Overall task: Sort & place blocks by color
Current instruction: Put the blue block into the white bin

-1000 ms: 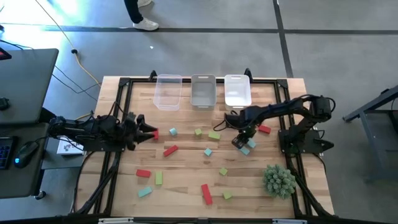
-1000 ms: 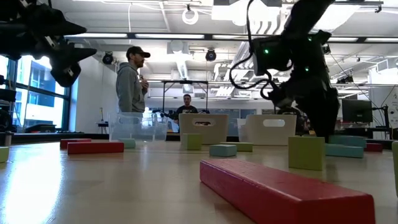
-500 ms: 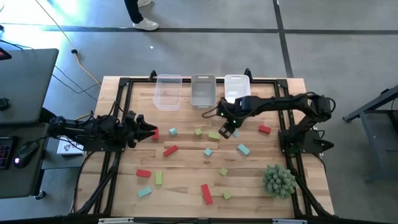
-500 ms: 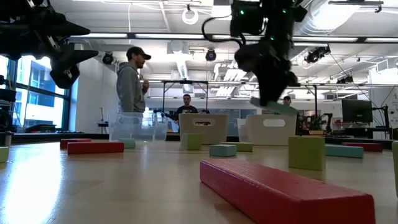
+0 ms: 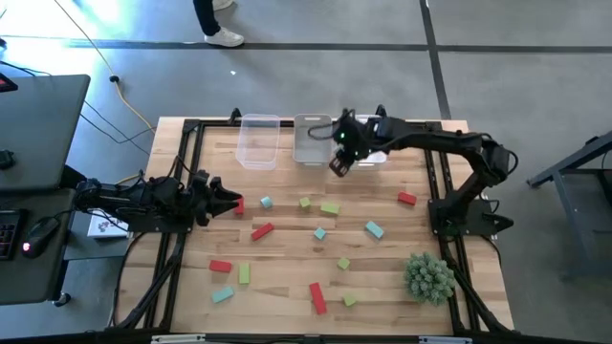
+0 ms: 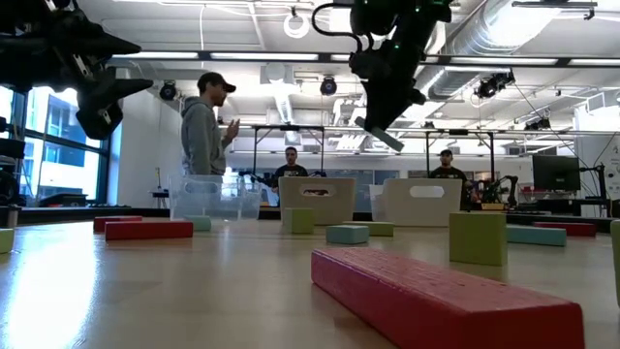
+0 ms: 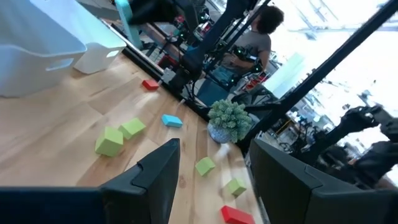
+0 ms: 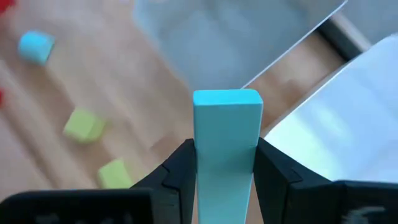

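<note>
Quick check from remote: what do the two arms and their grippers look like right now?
Both arms are dark, jointed and slim, with thin black cables along them. The right gripper has two flat, matte black fingers; a small green light glows near its wrist. The left gripper has the same broad black fingers, with angular tips. No markings are visible.

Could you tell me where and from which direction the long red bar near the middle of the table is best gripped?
Grip the long red bar at its middle, across its narrow width, coming straight down from above. It lies flat and at a slant on the table, so the tool should probably turn to match that slant. Its long sides look clear of other blocks. The left tool waits nearest; the right tool already holds a teal block.
</note>
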Tool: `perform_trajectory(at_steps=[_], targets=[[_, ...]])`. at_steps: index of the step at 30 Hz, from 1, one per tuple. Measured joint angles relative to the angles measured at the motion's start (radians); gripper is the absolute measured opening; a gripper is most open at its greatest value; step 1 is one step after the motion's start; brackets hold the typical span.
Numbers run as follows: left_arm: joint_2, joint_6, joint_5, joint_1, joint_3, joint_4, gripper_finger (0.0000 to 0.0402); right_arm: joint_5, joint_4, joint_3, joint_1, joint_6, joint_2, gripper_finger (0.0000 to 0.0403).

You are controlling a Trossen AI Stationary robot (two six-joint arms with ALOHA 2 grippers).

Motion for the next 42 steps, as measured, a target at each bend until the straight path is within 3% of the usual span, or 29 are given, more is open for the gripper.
perform_trajectory(at_steps=[10,20,32,42], targets=[[0.000,-0.116,-0.063,0.000,0.000,0.000,0.0186,0.029,0.108,0.001,-0.194,-0.093,0.000,0.0110],[0.000,-0.123,-0.155,0.000,0.000,0.003,0.0186,0.022,0.116,-0.019,-0.350,-0.068,0.000,0.0106],[0.000,-0.121,-0.201,0.000,0.000,0.007,0.0186,-0.075,0.160,-0.228,-0.376,0.010,0.000,0.0106],[0.000,-0.123,-0.229,0.000,0.000,0.012,0.0186,-0.117,0.219,-0.297,-0.371,0.038,0.000,0.0106]])
